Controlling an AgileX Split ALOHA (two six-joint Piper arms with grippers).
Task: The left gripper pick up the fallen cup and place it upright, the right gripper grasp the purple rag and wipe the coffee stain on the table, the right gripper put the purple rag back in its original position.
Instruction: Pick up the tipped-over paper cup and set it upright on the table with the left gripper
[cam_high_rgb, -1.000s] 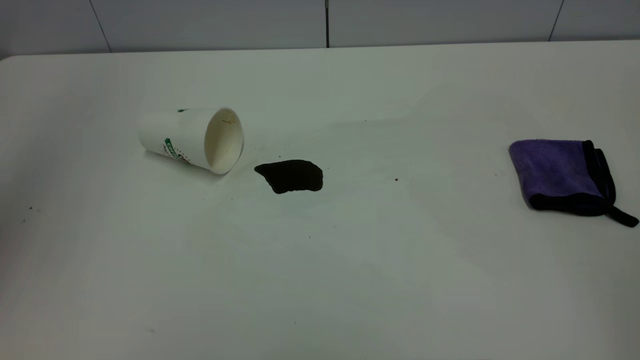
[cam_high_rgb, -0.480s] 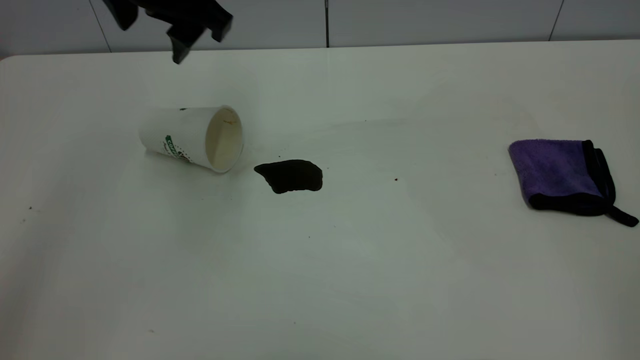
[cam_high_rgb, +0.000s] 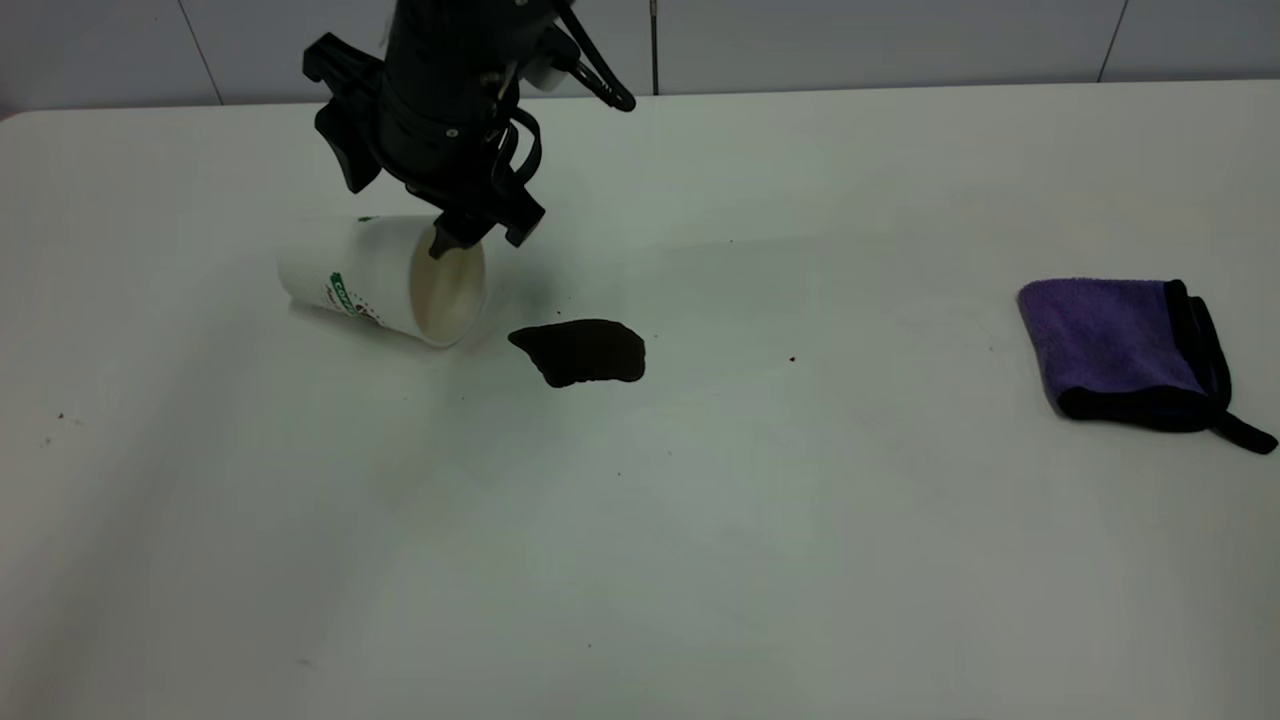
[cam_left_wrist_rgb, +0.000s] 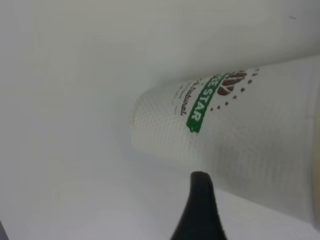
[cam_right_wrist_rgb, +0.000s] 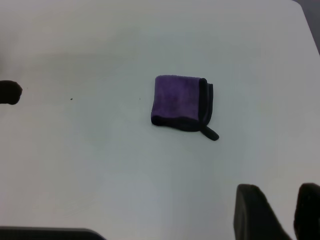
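Half a second back the left gripper (cam_high_rgb: 470, 225) was only poking in over the far left edge of the table (cam_high_rgb: 700, 560) — now it's down at the fallen cup (cam_high_rgb: 385, 275), fingertips at the rim, jaws looking spread around the mouth, nothing clamped yet. Cup's on its side toward the far left corner, coffee stain (cam_high_rgb: 582, 351) just beside its mouth, purple rag (cam_high_rgb: 1120, 348) untouched near the right edge.

Left wrist view: cup wall (cam_left_wrist_rgb: 235, 135) fills the shot, one black finger (cam_left_wrist_rgb: 200, 210) beside it.

Right wrist view: right gripper (cam_right_wrist_rgb: 280, 210) hangs well above the rag (cam_right_wrist_rgb: 179, 100), fingers a bit apart, empty.

So nothing's actually finished yet — uprighting, wiping and returning the rag are all left.
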